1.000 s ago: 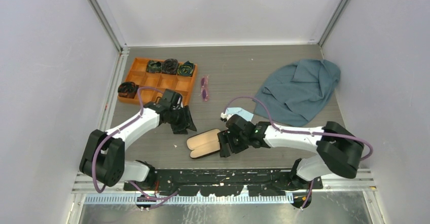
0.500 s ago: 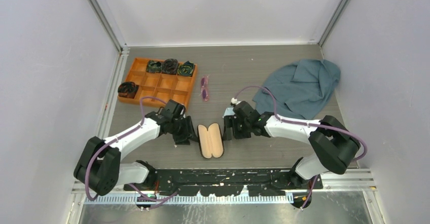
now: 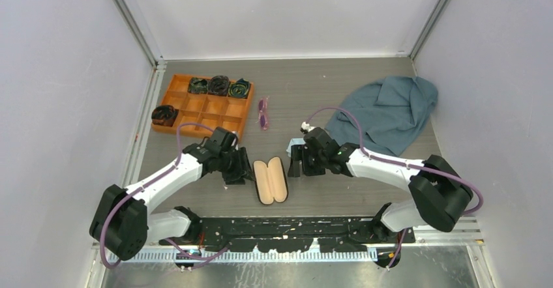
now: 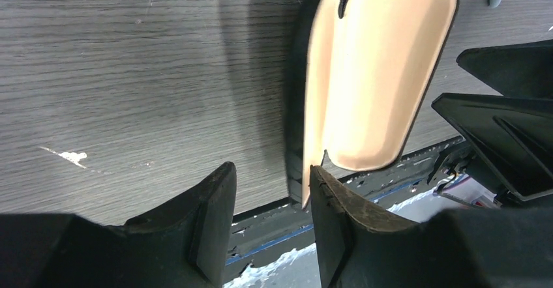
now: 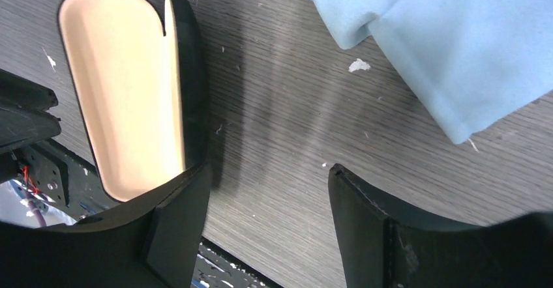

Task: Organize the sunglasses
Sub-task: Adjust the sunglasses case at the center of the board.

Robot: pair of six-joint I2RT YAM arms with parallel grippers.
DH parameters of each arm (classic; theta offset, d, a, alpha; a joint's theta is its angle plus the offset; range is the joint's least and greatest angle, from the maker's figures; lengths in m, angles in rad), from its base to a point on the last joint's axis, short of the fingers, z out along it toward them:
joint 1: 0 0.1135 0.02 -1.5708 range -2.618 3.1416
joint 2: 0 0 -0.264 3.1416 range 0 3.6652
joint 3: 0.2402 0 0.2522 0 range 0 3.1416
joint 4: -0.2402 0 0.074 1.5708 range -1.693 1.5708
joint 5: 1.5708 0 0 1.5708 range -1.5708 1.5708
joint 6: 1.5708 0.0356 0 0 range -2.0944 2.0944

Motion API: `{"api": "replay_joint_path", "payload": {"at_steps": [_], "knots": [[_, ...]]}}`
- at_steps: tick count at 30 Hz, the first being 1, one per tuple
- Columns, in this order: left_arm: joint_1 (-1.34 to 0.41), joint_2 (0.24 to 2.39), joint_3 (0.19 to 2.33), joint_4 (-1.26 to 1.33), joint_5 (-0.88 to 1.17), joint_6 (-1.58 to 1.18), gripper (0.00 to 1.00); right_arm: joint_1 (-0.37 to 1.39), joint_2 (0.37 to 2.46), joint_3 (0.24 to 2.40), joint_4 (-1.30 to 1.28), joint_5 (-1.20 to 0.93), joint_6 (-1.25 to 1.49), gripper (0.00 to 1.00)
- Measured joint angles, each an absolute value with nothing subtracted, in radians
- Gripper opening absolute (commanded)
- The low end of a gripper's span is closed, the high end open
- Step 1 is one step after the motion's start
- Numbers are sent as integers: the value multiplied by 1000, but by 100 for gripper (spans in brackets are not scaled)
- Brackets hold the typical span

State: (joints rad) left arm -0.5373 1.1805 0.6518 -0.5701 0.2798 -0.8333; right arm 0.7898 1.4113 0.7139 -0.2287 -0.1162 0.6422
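My left gripper (image 4: 270, 184) has its fingers spread with nothing gripped; the end of the open black oblong case with tan lining (image 4: 372, 73) sits just beside one finger, and I cannot tell if they touch. My right gripper (image 5: 267, 184) is spread wide over bare grey wood-grain table (image 5: 280, 105), one finger at the case's black wall, a small light-blue cloth (image 5: 443, 47) near the other. The case lies between my two grippers. The thin purple-pink folded sunglasses (image 3: 263, 113) lie farther back on the table, just beside the orange compartment tray (image 3: 205, 109), well apart from both grippers.
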Motion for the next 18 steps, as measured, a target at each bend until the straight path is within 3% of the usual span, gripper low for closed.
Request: {"api": "replay_joint_path", "payload": {"at_steps": [12,18], "knots": [[-537,1178,712,-568,249,-833,47,745,1335,775,-327,-89,622,73],[-537,1331,844,-556,204,-812,43,744,1335,788,-339,-83,622,72]]}}
